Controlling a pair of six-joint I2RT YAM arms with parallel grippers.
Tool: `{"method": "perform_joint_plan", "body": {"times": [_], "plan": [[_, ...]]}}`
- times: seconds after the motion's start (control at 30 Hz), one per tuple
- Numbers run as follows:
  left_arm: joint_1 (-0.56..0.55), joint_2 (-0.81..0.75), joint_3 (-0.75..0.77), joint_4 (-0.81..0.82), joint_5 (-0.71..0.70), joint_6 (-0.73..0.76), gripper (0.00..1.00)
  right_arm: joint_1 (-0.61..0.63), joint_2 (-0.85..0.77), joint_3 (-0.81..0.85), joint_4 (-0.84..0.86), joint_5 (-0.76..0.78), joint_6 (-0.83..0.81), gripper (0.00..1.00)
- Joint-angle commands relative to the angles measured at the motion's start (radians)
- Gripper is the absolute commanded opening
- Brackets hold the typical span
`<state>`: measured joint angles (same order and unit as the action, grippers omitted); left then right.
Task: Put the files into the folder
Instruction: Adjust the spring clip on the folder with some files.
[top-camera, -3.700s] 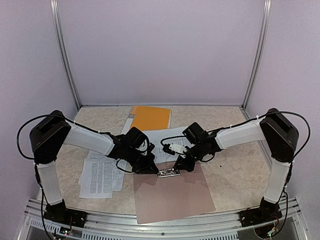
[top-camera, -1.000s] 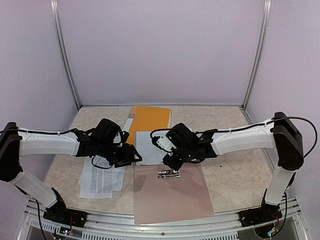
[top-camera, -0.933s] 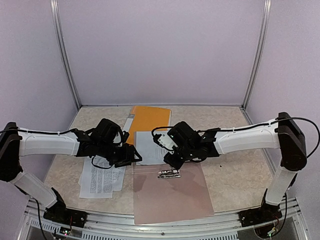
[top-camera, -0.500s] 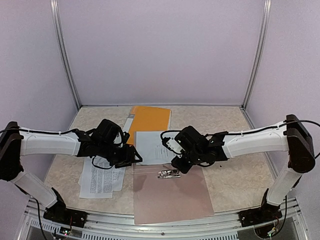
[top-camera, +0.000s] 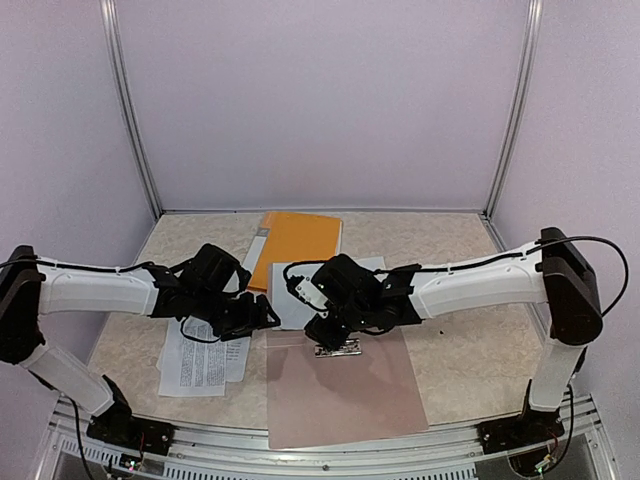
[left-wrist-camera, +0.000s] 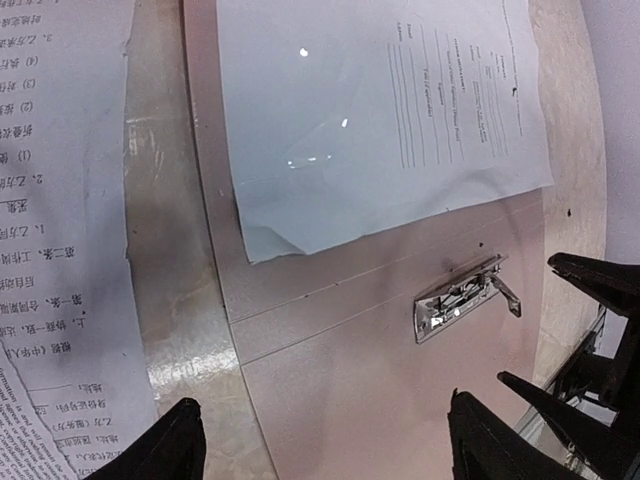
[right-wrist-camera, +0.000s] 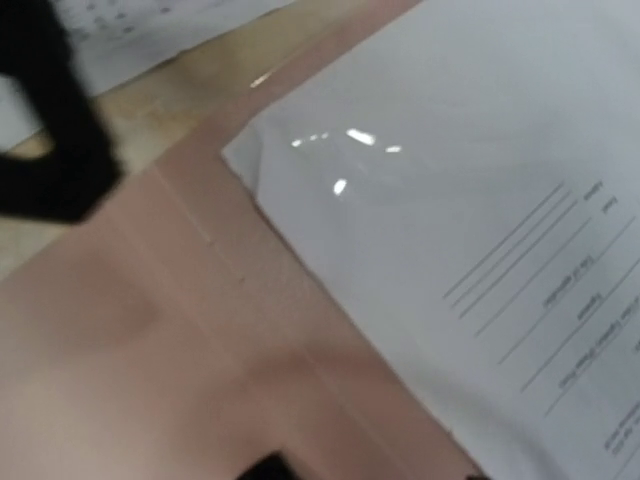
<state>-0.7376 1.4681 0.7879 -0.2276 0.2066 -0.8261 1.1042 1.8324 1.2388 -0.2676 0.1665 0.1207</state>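
Half a second on, the right gripper (top-camera: 325, 332) had swung left to hang over the metal clip (left-wrist-camera: 455, 300) of the taupe folder (top-camera: 350, 385), its tips apart with nothing between them. The left gripper (top-camera: 266, 314) had barely shifted, jaws spread wide and empty. One printed sheet (left-wrist-camera: 370, 110) lay across nearly the full width of the folder's far part, and the other files (top-camera: 205, 355) sat on the table (top-camera: 470, 340) beside it. Their text was Chinese, with bracketed numbers (1) to (4); the sheet's small print was unreadable

files (left-wrist-camera: 380, 120): smooth white paper, faint sheen | folder (left-wrist-camera: 380, 400): matt card | clip (left-wrist-camera: 460, 298): shiny metal | table (left-wrist-camera: 180, 330): glossy marbled
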Motion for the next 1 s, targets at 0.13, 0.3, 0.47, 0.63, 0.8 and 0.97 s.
{"method": "perform_joint_plan", "body": {"times": [0.13, 0.3, 0.47, 0.63, 0.8, 0.97], "plan": [[0.023, -0.089, -0.049, -0.049, -0.081, -0.018, 0.84, 0.003, 0.098, 0.095, -0.094, 0.093, 0.032, 0.56], [0.024, -0.087, -0.051, -0.046, -0.077, -0.021, 0.85, 0.004, 0.095, 0.106, -0.147, 0.152, 0.071, 0.52], [0.024, -0.083, -0.048, -0.048, -0.079, -0.018, 0.86, 0.003, 0.067, 0.092, -0.191, 0.21, 0.113, 0.5], [0.024, -0.093, -0.049, -0.058, -0.091, -0.021, 0.89, -0.003, 0.031, 0.066, -0.225, 0.259, 0.168, 0.48], [0.024, -0.094, -0.041, -0.068, -0.095, -0.017, 0.9, -0.013, -0.019, 0.027, -0.238, 0.289, 0.232, 0.47], [0.024, -0.086, -0.032, -0.071, -0.089, -0.012, 0.91, -0.019, -0.066, -0.019, -0.252, 0.312, 0.289, 0.47]]}}
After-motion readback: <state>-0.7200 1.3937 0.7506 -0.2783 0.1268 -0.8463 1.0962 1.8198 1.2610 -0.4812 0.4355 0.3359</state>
